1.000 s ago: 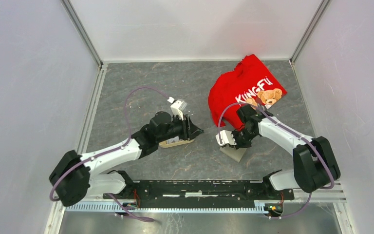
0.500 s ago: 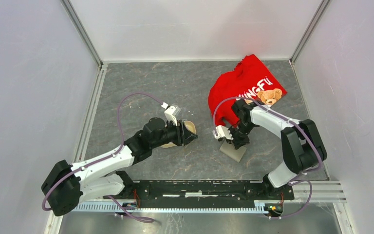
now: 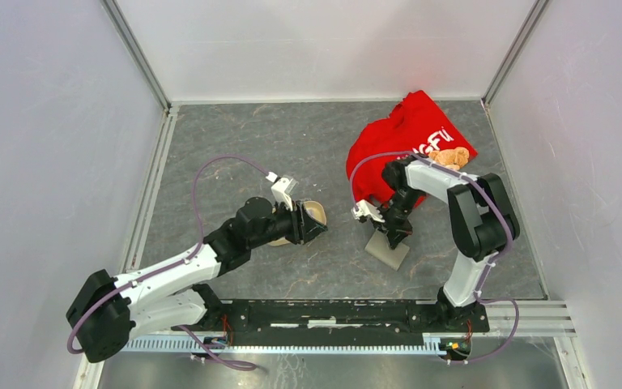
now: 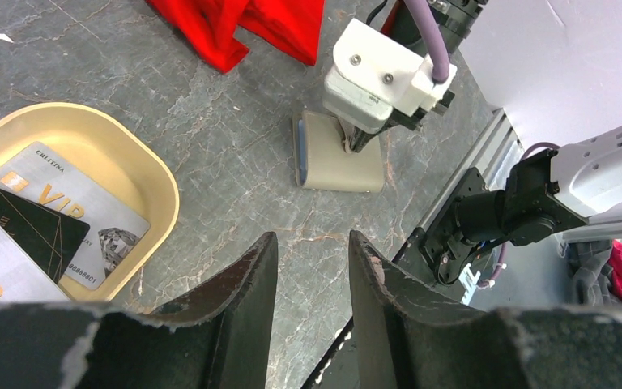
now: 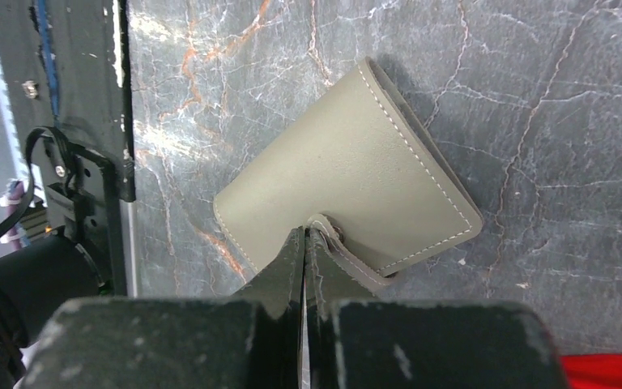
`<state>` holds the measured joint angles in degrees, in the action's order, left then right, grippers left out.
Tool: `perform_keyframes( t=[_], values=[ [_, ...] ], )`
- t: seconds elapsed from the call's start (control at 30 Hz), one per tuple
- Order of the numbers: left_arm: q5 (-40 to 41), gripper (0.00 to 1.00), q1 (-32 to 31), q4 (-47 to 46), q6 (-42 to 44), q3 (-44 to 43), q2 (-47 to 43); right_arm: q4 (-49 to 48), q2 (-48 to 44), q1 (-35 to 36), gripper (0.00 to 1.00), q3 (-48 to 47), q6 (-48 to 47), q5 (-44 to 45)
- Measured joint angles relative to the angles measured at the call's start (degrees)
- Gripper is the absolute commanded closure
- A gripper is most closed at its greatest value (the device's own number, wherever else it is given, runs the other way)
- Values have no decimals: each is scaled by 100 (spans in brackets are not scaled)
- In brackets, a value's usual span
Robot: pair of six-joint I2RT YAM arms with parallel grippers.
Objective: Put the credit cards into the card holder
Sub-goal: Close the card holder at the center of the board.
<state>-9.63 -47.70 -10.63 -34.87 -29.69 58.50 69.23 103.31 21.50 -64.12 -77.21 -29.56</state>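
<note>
**Right arm pinched the holder's flap while the cards waited in the tray**

The right end effector [image 5: 305,235] was clenched on the small closure tab of the card holder [image 5: 348,178]. That was probably to lift the flap and open the wallet, since nothing could go in while it lay folded. The holder rested flat and closed on the surface [image 3: 291,138], in front of the right arm and just short of the red shirt [image 3: 397,146].

The left end effector [image 4: 312,239] hung partly open with nothing between its fingers. It hovered near the beige tray [image 4: 162,194], likely placed there to take a card once a pocket showed. The credit cards [image 4: 48,219], two pale ones marked VIP and a dark one, lay overlapping in that tray, well apart from the holder.

The surface was dark grey, stone-patterned and veined with pale and rusty lines. Plain white panels closed it in on three sides, with metal rails along the edges.
</note>
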Motion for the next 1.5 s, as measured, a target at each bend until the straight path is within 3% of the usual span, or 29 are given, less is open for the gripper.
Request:
perform_keyframes(
  t=[0.57,1.37,1.5],
  values=[
    [-107,56,0,-17,-7,131,-9,1056,1325,-623,100,-774,-2,-815],
    [-258,58,-7,-317,-175,289,229,1377,2203,-1134,96,-1119,1504,-1309],
    [-275,57,-28,-328,-177,291,232,1486,2345,-1174,87,-1169,1611,-1399]
  ],
)
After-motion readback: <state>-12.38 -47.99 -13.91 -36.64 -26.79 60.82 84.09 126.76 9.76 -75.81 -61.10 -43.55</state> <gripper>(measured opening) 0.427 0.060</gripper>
